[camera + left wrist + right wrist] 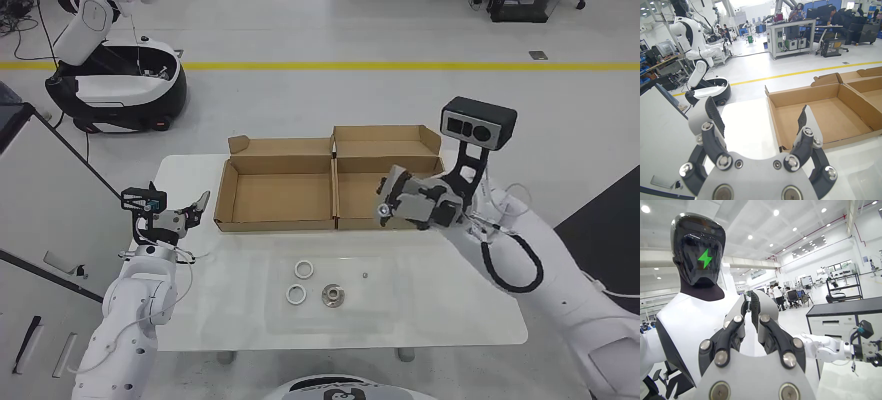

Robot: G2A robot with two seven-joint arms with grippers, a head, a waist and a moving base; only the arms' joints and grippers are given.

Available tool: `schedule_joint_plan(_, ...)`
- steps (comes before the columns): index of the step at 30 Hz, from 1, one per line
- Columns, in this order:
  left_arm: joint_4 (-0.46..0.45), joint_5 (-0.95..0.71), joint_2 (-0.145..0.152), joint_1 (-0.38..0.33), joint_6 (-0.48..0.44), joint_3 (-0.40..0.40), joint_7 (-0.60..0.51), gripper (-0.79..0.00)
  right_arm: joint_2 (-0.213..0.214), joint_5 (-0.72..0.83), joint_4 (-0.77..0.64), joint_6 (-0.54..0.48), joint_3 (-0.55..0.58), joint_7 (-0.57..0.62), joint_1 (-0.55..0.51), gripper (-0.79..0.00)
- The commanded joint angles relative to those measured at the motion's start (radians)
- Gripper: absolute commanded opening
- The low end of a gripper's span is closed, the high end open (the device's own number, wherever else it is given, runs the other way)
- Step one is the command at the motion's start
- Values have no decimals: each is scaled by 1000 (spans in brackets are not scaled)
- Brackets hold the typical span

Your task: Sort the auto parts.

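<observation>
- The table [450, 300] lay under both sets of my fingers. The unsorted parts on it were nearer me than either set.
- Two open boxes sat side by side. The left box [819, 113] was just right of my left fingers and the right box [358, 195] was beneath my right ones. I took them for the sorting bins.
- My right gripper [750, 301] hung over the right box on an arm stretched forward. The wrist was rolled so the fingers pointed up and back at me, I judged to keep the load above its bin.
- My left gripper [757, 106] sat by the left box's outer wall, its fingers spread wide and holding nothing. The forearm was low and level, likely parked out of the right arm's way.
- A flanged part [332, 295] lay between my two sets of fingers and nearer me, well apart from both and not yet sorted.
- A white ring [303, 268] and a second ring [297, 294] lay just beside it.
- A screw [748, 307], as it looked, was pinched between my right fingers, which were pressed almost together.
- A speck [366, 272] lay on the table short of my right fingers, too small to name.
</observation>
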Motion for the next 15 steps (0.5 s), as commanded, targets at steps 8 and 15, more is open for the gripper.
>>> schedule_joint_plan(8, 0, 0, 0, 0, 0, 0, 0, 0, -49, 128, -79, 0, 55, 0, -36, -785)
schedule_joint_plan(15, 0, 0, 0, 0, 0, 0, 0, 0, -51, -11, 18, 46, 59, 46, -39, -785)
